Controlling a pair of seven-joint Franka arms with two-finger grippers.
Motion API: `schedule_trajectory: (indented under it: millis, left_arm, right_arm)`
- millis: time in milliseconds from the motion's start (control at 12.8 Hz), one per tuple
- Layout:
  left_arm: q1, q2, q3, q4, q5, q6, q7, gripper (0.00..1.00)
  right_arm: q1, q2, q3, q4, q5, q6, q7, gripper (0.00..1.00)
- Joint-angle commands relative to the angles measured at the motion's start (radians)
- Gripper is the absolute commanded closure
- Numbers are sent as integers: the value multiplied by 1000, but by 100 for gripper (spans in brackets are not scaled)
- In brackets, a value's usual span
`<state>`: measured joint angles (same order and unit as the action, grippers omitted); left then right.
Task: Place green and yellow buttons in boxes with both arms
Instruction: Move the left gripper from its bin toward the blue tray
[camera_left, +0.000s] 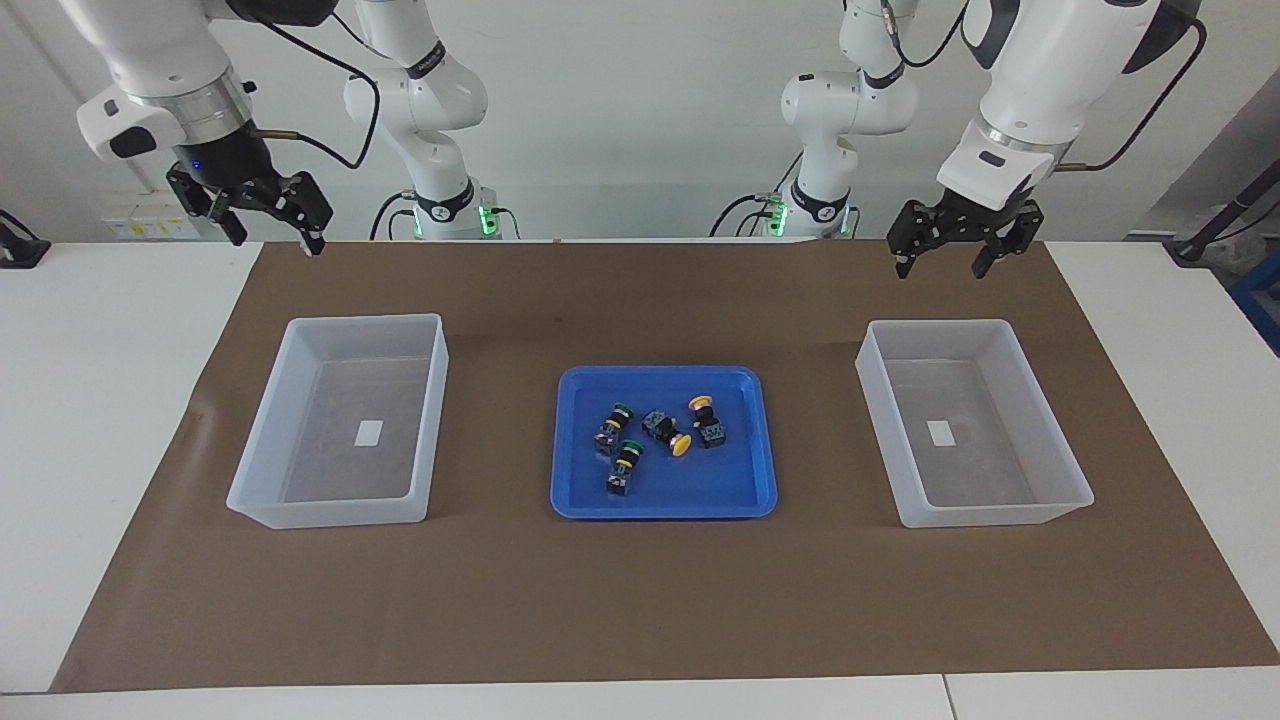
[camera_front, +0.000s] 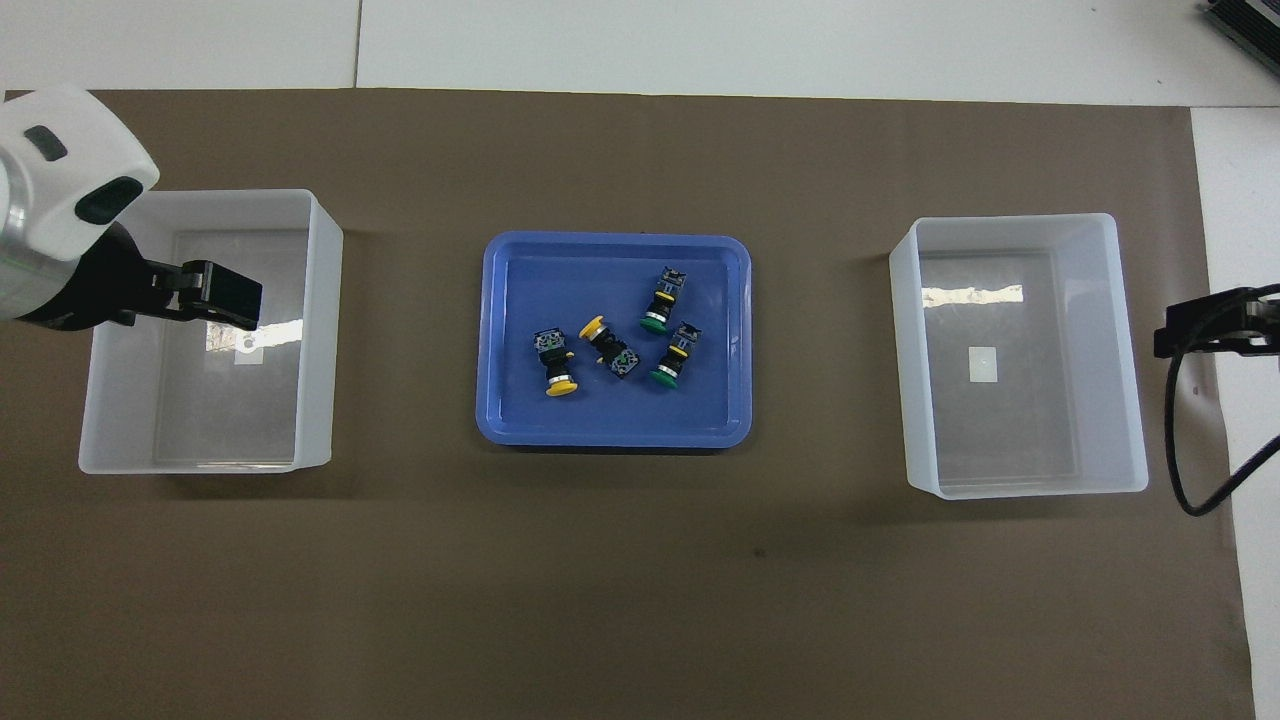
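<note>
the right gripper, at the view's left edge in the facing view, hung with its fingers apart and nothing between them, high over its box, at its own end of the table. the right arm's box stood empty below it.

midway along the table lay the tray, holding all four buttons: the two green buttons toward the right arm's end, the two yellow buttons toward the left arm's. each lay on its side, long axes slanting different ways (so a wrist turn would likely be needed per pick).

the left arm's box was empty too. the left gripper hung high over that box, fingers apart and empty. it sat closer to the tray than the right gripper did, and the yellow pair lay on its side, so those looked like its pick, with the green pair falling to the right arm.
</note>
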<state>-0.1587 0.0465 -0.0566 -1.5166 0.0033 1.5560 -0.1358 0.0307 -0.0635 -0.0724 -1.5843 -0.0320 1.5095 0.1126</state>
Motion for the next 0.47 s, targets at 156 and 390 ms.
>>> schedule_trajectory:
  millis: [156,390]
  left_arm:
    - [-134,148,9,23,-66,152,-236,0]
    - [-199,174,11,-63,-100,324,-310,0]
  right_arm:
    - [-11,-9,6,-10,-3,-17,-21,0]
    - [-8,-9,6,-10,-3,-17,-10,0]
